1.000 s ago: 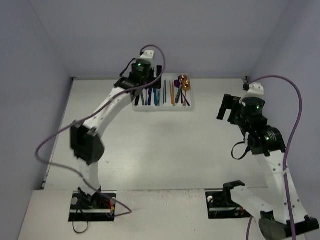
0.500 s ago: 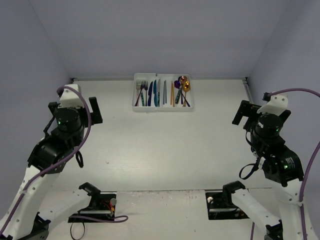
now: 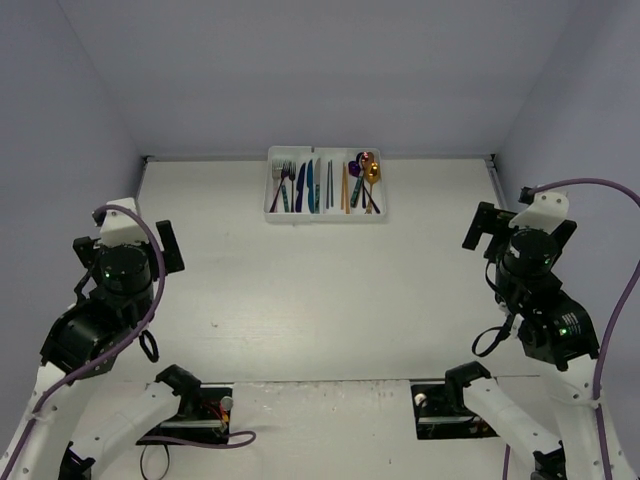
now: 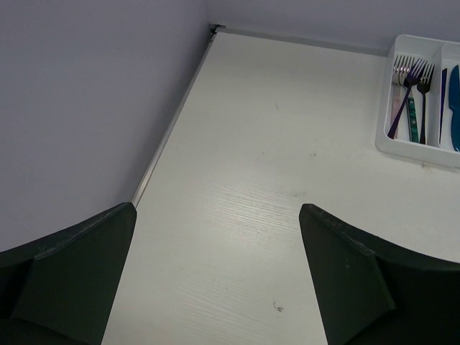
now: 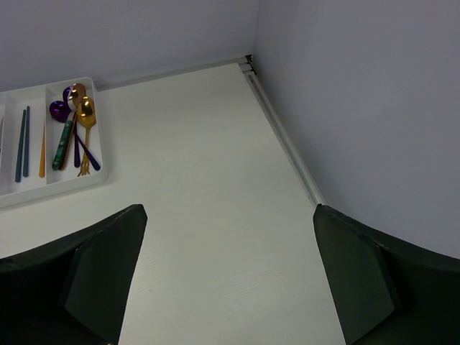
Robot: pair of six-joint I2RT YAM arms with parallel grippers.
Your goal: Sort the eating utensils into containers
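Observation:
The white cutlery tray stands at the back middle of the table. Its compartments hold the utensils: forks on the left, blue knives, chopsticks, and purple, copper and gold spoons on the right. My left gripper is open and empty, raised over the table's left side, far from the tray. My right gripper is open and empty over the right side. The left wrist view shows the forks beyond the open gripper. The right wrist view shows the spoons beyond the open gripper.
Purple walls close the table at the back and both sides, with a metal strip along the left edge and another along the right. The arm bases sit at the near edge.
My left arm has drawn back from over the tray to the near left with nothing in its gripper. My right arm has swung a little right. The tray is now uncovered.

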